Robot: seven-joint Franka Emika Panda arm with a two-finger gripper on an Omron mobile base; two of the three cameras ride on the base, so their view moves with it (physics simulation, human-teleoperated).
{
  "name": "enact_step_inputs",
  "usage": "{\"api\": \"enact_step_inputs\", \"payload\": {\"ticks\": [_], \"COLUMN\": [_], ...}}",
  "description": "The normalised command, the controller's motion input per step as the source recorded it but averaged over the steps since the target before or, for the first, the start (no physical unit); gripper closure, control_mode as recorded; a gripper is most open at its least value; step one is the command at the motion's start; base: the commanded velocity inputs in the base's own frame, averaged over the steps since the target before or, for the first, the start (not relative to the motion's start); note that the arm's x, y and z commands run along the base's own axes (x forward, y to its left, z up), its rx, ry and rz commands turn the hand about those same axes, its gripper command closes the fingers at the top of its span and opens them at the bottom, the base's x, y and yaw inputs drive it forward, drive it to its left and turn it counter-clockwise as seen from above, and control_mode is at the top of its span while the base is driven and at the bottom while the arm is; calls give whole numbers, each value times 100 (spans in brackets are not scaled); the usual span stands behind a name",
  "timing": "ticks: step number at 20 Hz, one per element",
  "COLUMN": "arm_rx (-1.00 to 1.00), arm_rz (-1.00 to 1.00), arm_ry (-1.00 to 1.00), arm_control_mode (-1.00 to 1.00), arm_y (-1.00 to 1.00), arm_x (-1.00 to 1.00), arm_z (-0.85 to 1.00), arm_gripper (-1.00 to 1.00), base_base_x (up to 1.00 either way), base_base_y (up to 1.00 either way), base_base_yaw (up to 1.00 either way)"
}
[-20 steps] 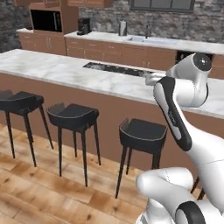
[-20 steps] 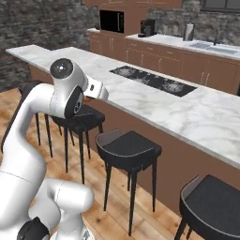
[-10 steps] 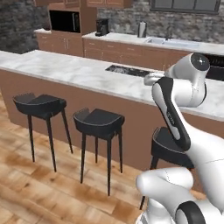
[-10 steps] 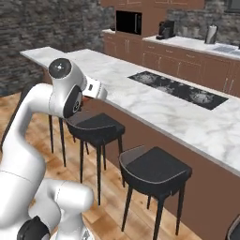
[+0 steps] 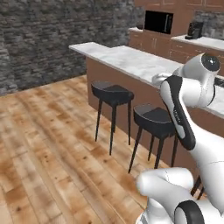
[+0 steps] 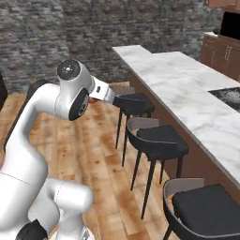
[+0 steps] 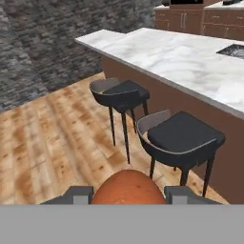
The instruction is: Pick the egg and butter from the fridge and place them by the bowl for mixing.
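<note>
The egg point(image 7: 127, 188), orange-red and rounded, sits between the two dark fingertips point(image 7: 78, 194) at the bottom of the hand view. My gripper point(image 7: 127, 193) is shut on it. In the right base view the gripper point(image 6: 97, 96) is held high in front of the arm's shoulder, with a sliver of the egg point(image 6: 93, 100) showing under the hand. The left base view has the gripper point(image 5: 158, 78) at the height of the marble counter's edge. The butter, the fridge and the bowl are out of view.
A long marble-topped island counter point(image 6: 187, 89) runs ahead and to the right, with black stools point(image 6: 136, 101) point(image 6: 157, 138) point(image 6: 206, 213) along its near side. Wooden floor point(image 5: 52, 144) spreads to the left up to a stone wall point(image 5: 39, 39). A microwave point(image 5: 158, 22) stands at the back.
The whole picture has shifted: the base has moved, so counter and stools have slid right and the stone wall has come into view. The arm keeps its pose, still gripping the egg.
</note>
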Motion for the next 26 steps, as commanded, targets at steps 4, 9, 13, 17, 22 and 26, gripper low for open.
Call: {"api": "enact_step_inputs", "payload": {"ticks": [4, 9, 13, 17, 22, 26], "arm_rx": [0, 0, 0, 0, 0, 0], "arm_rz": [0, 0, 0, 0, 0, 0], "arm_ry": [0, 0, 0, 0, 0, 0], "arm_control_mode": [100, 100, 100, 100, 100, 100], "arm_y": [0, 0, 0, 0, 0, 0], "arm_x": [0, 0, 0, 0, 0, 0], "arm_z": [0, 0, 0, 0, 0, 0], "arm_gripper": [100, 100, 100, 100, 100, 100], "base_base_x": [11, 27, 69, 90, 91, 91], "base_base_y": [9, 9, 11, 15, 16, 16], "base_base_yaw": [75, 63, 33, 14, 12, 10]}}
